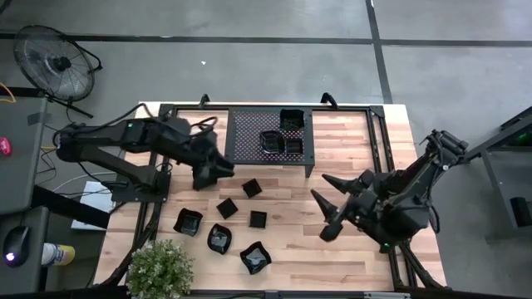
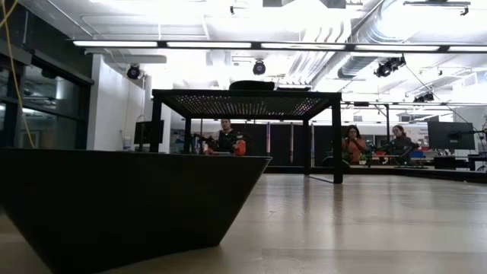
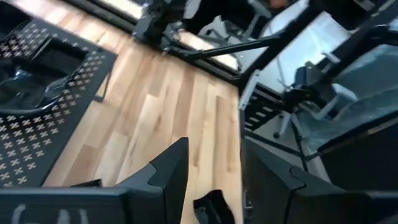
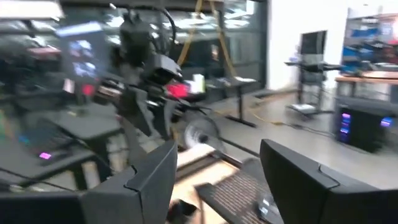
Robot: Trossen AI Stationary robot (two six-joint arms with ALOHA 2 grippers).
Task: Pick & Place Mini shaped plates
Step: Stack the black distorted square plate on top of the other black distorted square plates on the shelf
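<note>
Your left gripper [image 1: 223,169] hovers with its jaws apart and nothing between them, just short of the rack [image 1: 249,141], where three mini shaped plates [image 1: 272,142] already sit. Six remain on the table [image 1: 291,232], the nearest just ahead. Your right gripper [image 1: 327,209] moves gaping, empty.

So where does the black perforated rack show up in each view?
High: rack at the table's far edge, centre, plates on it.
Low: rack stands mid-picture, seen edge-on, on legs.
Left wrist: its perforated top at the picture's left edge.
Right wrist: perforated surface, low centre, probably the rack.
Shared landmark: the wooden table.
</note>
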